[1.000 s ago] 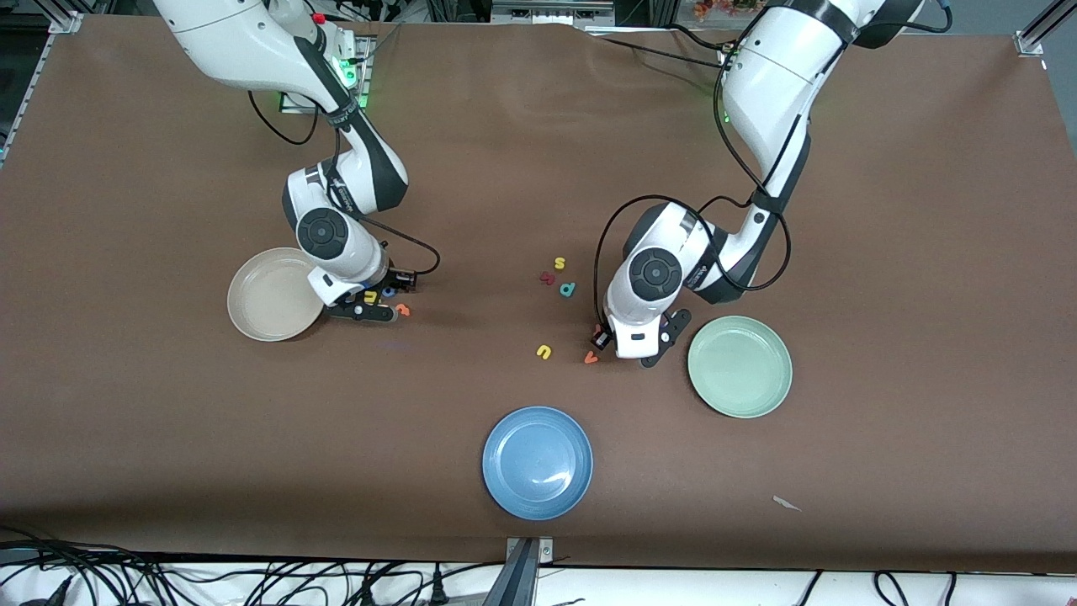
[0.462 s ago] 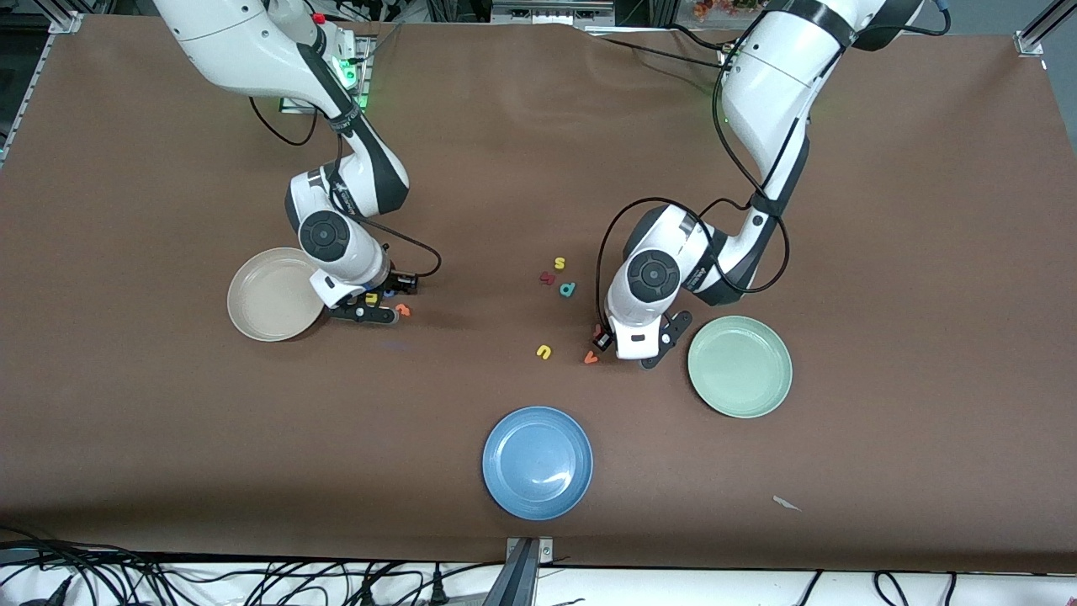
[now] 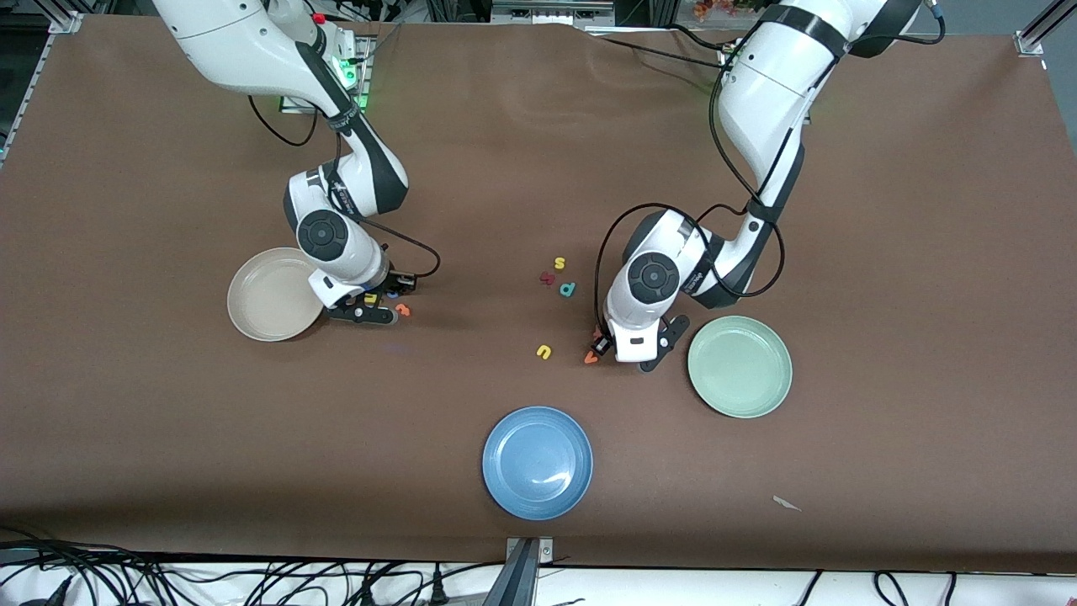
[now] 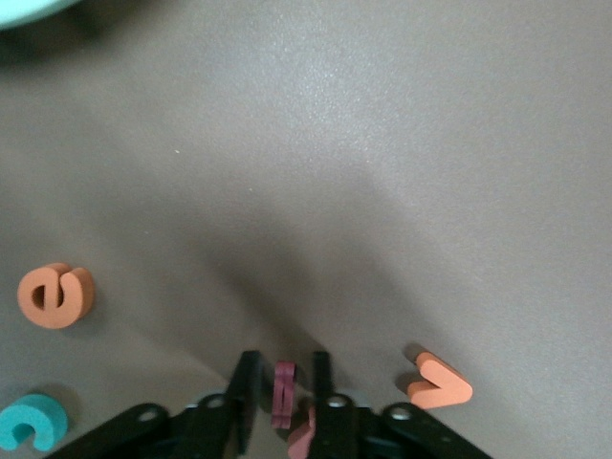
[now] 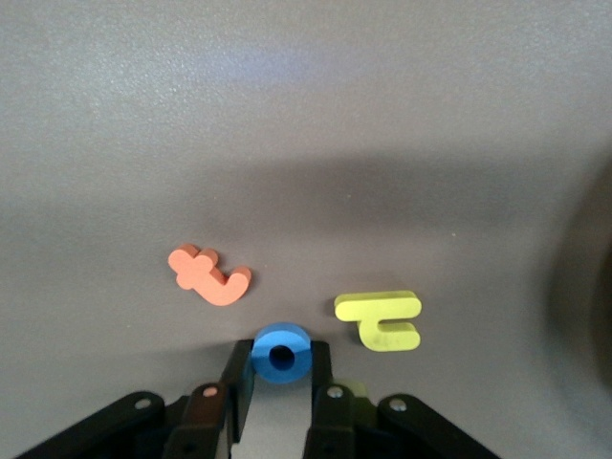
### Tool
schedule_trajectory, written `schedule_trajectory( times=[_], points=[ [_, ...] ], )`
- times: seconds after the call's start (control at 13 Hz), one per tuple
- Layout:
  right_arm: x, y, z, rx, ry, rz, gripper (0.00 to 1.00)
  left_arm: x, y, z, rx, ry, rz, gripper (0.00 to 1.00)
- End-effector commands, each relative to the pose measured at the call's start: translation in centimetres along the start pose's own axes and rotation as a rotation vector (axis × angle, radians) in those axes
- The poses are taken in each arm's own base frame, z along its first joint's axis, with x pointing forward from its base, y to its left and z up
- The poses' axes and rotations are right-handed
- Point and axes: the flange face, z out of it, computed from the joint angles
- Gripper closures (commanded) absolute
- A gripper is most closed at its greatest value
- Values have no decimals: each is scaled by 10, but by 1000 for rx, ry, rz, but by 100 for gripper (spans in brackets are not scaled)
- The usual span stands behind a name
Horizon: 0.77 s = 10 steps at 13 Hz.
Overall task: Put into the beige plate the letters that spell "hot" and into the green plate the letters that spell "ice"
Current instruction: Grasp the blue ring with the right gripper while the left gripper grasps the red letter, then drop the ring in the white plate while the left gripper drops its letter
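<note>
The right gripper (image 5: 279, 378) was down at the table beside the beige plate (image 3: 267, 295), its fingers squeezed onto the blue o (image 5: 280, 353); the left gripper (image 4: 284, 394) was low near the green plate (image 3: 740, 366), its fingers still closing around the dark i (image 4: 284, 392); both plates looked empty

The o could pop out when lifted, because only its round edge sat at the very tips of the fingers; the i could twist or slip, because it is thin and a reddish letter (image 4: 302, 435) lay tight against it and might get dragged up too

The i stood on edge, its long side running along the fingers; the o is a ring with no long side, its hole facing up

The orange t (image 5: 208, 273) and yellow h (image 5: 380, 319) lay flat just beside the o, near the beige plate; the orange e (image 4: 56, 295) and teal c (image 4: 32, 422) lay flat near the i, and an orange v (image 4: 438, 382) lay close by
</note>
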Motion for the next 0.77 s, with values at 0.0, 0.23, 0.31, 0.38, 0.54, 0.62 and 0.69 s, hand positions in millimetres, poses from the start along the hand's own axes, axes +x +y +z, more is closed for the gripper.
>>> schedule_trajectory(
  times=[0.0, 0.23, 0.31, 0.38, 0.54, 0.62, 0.69],
  points=[
    [5, 8, 1, 0, 1, 16, 74, -3, 5, -1, -7, 24, -15, 100],
    [21, 13, -34, -41, -62, 35, 74, -2, 5, -4, -7, 26, -12, 100],
    [30, 19, -53, -61, -86, 42, 74, 1, 5, -10, -5, 30, -11, 100],
    [36, 23, -72, -77, -111, 51, 74, 7, 4, -24, 10, 41, -9, 100],
    [52, 42, -106, -108, -156, 36, 74, 16, 0, -56, 58, 96, 40, 100],
    [61, 63, -115, -117, -172, 10, 74, 26, -4, -70, 74, 99, 59, 100],
    [70, 91, -119, -123, -183, -24, 74, 33, -8, -83, 88, 97, 94, 100]
  ],
)
